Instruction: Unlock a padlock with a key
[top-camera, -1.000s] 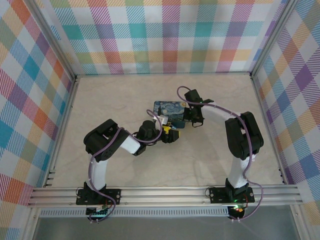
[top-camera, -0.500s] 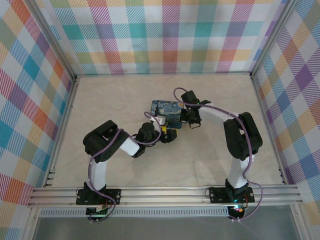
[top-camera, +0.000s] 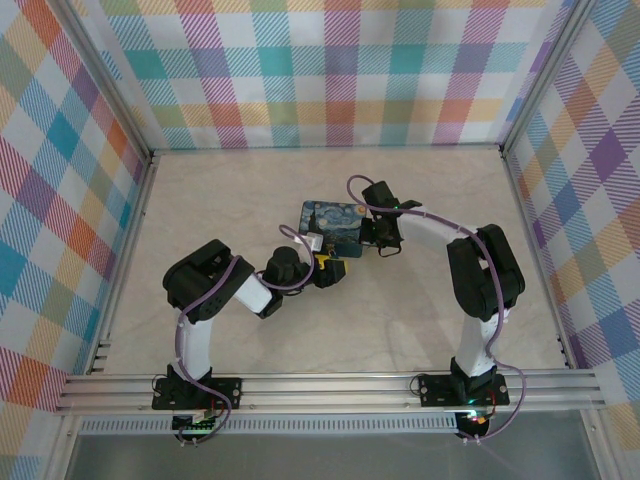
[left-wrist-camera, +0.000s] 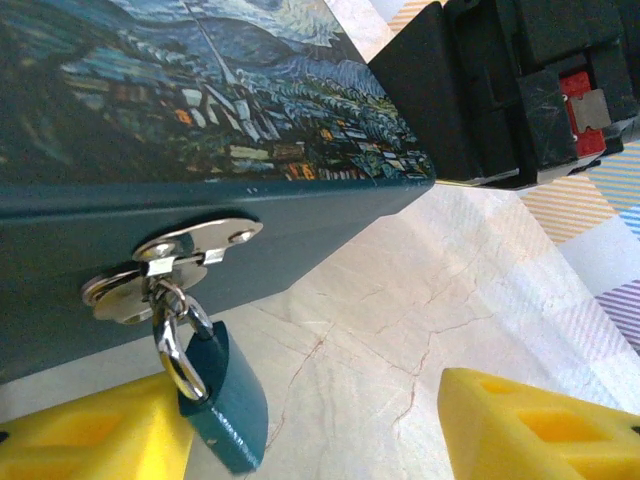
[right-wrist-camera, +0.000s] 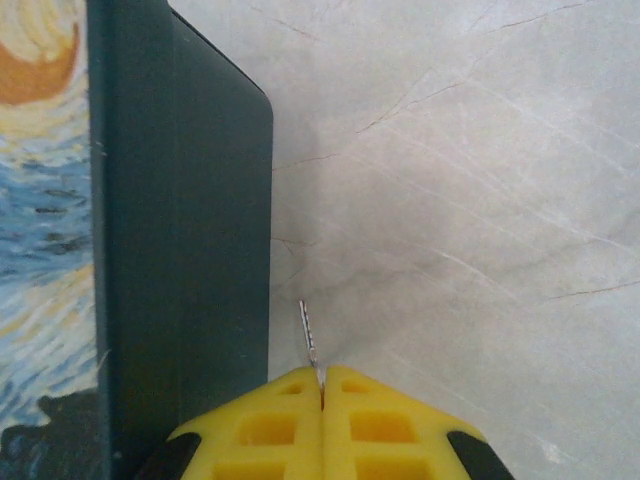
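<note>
A teal padlock (left-wrist-camera: 222, 400) hangs by its silver shackle from the hasp (left-wrist-camera: 170, 255) on the front of the blue painted box (top-camera: 335, 222). My left gripper (left-wrist-camera: 310, 430) is open in front of the box. The padlock rests against its left yellow finger (left-wrist-camera: 90, 435), and the right finger (left-wrist-camera: 540, 425) stands well apart. My right gripper (right-wrist-camera: 322, 385) is shut on the key (right-wrist-camera: 310, 338), whose thin silver blade sticks out past the fingertips beside the box's dark side wall (right-wrist-camera: 185, 230). In the top view the right gripper (top-camera: 381, 236) sits at the box's right end and the left gripper (top-camera: 325, 270) at its near edge.
The box lies mid-table on pale marble-patterned tabletop (top-camera: 420, 300). Checked walls (top-camera: 330, 70) close off the back and both sides. The right arm's black wrist (left-wrist-camera: 510, 90) is close to the box's corner in the left wrist view.
The left arm has drawn back a little toward the near left. The right gripper shifted slightly left along the box's end, still shut on the key.
</note>
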